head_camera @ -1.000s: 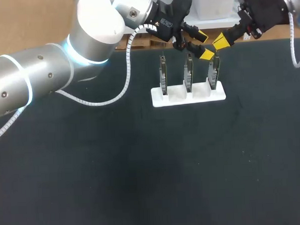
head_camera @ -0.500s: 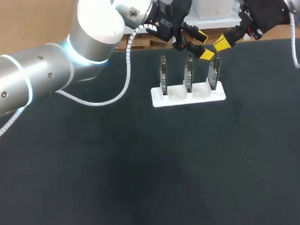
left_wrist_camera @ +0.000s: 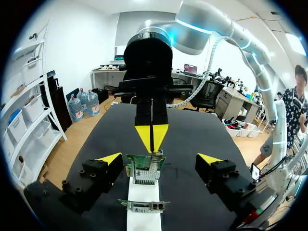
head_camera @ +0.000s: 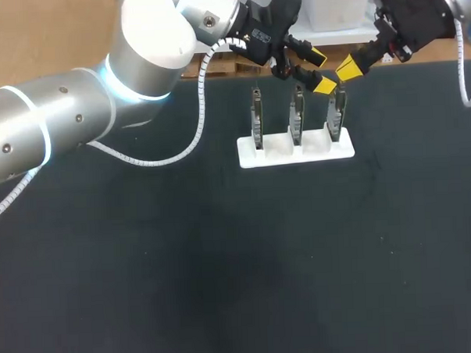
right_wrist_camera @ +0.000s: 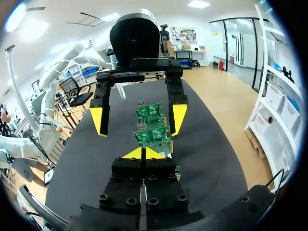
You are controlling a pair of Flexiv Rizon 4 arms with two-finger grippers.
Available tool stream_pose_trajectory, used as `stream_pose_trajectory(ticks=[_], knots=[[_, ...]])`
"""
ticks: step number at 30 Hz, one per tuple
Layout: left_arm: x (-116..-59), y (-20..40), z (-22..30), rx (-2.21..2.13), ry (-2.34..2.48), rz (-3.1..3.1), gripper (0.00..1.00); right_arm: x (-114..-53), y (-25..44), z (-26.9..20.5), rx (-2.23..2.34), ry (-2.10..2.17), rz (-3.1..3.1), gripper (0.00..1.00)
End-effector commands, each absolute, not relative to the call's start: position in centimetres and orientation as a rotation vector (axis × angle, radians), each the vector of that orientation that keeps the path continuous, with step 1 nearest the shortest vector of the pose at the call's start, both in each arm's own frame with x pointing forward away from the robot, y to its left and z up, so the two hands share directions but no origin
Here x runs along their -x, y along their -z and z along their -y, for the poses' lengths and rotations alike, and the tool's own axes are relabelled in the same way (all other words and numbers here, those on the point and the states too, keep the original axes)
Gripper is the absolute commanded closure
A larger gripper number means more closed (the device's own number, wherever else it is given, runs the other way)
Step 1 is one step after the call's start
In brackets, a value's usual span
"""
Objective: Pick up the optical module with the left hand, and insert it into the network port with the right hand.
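Observation:
Three upright green network cards stand in a white holder. My left gripper hangs open over the rightmost card. In the left wrist view this card, with a metal port cage on its upper edge, stands between the wide-apart fingers of the left gripper. My right gripper faces it from the other side, shut, its yellow tips just above the card's top edge. In the right wrist view the right gripper is shut close to the card. I cannot make out a separate optical module.
The holder stands near the far edge of the black table. The middle card and the left card stand beside the grippers. My left arm spans the table's far left.

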State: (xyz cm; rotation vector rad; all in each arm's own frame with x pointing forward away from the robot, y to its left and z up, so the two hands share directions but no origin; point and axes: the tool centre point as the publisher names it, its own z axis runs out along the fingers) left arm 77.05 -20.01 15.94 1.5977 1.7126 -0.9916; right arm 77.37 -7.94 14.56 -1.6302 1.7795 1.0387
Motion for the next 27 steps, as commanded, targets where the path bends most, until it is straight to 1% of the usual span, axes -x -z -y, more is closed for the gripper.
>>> stream_pose_trajectory(ticks=[1,27], knots=[[-77.3,-16.0,20.1,-1.604,0.993,-1.715,0.00,-77.2,-12.6,7.9,1.627,-1.042,-1.789,1.00],[-77.3,-16.0,20.1,-1.604,0.993,-1.715,0.00,-76.7,-10.9,8.0,1.649,-1.024,-1.820,1.00]])
